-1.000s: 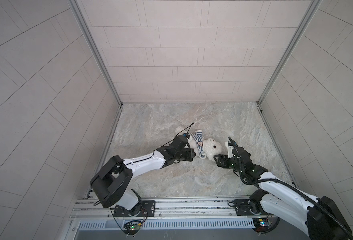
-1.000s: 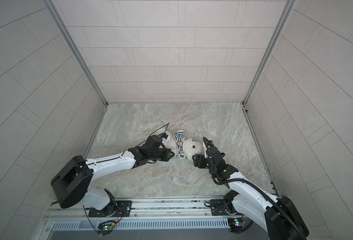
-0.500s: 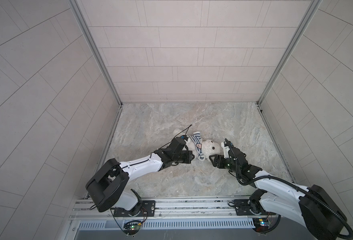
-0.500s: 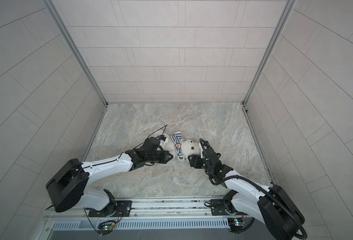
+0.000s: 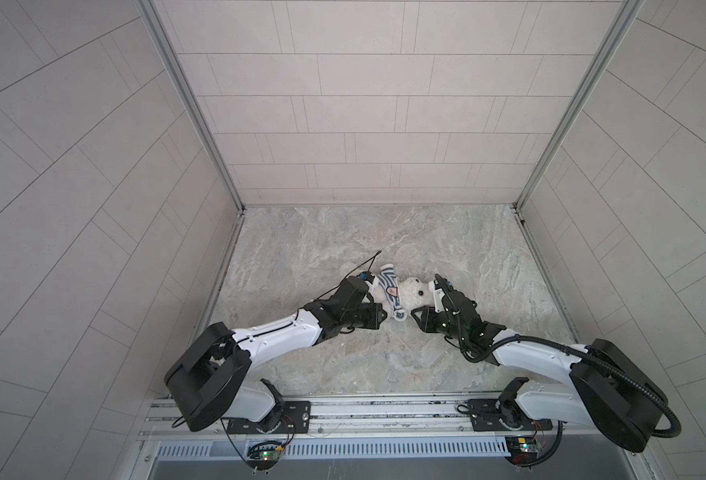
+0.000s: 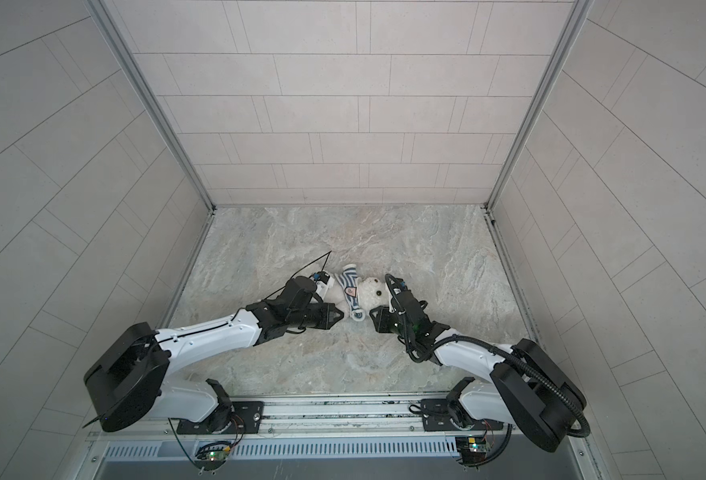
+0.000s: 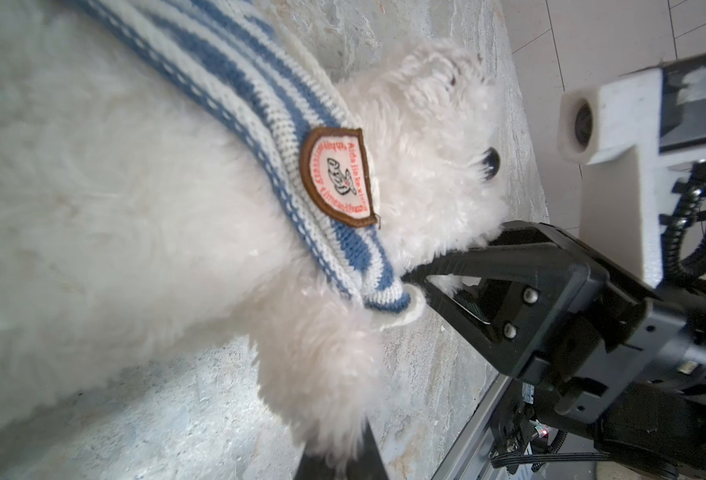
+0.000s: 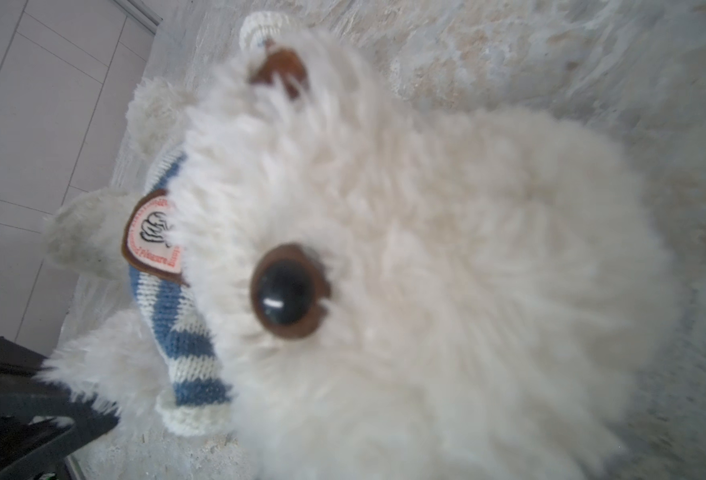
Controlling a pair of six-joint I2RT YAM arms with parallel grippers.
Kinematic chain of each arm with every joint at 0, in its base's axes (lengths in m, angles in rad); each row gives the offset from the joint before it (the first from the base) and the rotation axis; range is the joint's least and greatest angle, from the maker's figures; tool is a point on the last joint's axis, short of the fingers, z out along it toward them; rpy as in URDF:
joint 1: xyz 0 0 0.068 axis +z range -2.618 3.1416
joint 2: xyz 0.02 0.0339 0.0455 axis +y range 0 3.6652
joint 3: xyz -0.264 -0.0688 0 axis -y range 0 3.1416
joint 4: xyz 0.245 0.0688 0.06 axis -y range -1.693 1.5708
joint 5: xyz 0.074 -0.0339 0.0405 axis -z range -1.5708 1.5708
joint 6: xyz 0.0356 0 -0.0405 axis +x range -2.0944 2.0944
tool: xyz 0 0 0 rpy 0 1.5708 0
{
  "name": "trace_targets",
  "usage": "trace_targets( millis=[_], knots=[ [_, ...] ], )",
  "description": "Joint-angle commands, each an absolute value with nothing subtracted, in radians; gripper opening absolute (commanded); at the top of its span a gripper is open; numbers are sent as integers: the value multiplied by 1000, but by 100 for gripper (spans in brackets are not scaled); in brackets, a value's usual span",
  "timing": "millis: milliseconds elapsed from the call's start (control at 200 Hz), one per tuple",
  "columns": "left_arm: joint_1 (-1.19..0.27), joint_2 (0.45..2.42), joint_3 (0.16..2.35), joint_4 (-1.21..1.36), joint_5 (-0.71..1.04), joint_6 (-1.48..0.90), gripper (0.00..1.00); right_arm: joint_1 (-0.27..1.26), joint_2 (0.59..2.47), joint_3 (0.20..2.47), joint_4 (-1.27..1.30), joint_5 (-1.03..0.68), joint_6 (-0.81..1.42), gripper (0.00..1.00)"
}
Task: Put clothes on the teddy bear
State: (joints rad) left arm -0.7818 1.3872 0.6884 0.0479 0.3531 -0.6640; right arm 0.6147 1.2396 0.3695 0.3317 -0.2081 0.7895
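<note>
Teddy bear (image 5: 417, 291) lies on its back mid-table (image 5: 343, 249), in reach of both arms. Its long axis runs left-right, head to the right and belly and legs to the left. The legs are mostly hidden under the left arm in both top views.

Striped shirt (image 5: 390, 291) sits as a bunched band across the chest just under the chin. It crosses the bear's axis from far to near, badge (image 7: 338, 178) facing up. The belly left of the band is bare fur, so the bear looks only part dressed.

Right gripper (image 7: 415, 286) sits just near-right of the head, low on the table. Its jaws are narrow and the tips are at the fur on the near side of the head, just right of the shirt's near cuff (image 7: 401, 303).

Left gripper (image 5: 381, 319) is just near-left of that cuff and closed. In the left wrist view the near paw's fur runs into its tips, so it probably holds the paw, though the contact is half hidden.

The shirt likely has to travel left along the body, away from the right claw and toward the left one. Both claws are on the near side, and the far edge of the band has nobody on it. Likely risk is the band skewing, or the whole bear sliding along with the pull.
</note>
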Motion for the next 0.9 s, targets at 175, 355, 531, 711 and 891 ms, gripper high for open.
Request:
trace_targets(
  millis=[175,355,531,711,891],
  knots=[
    [-716,1296,646,-7,316,-629,29,653,1240,375,364,-150,816,3],
    [-709,1235,716,-102,303,-569,37,676,1259,386,373,-145,818,0],
    [-709,1290,756,-71,329,-591,32,697,1256,398,360,-126,815,0],
    [-709,1364,788,-55,325,-597,26,710,1238,400,347,-102,816,0],
    [-710,1428,812,-35,347,-597,26,718,1239,407,346,-98,816,0]
  ],
)
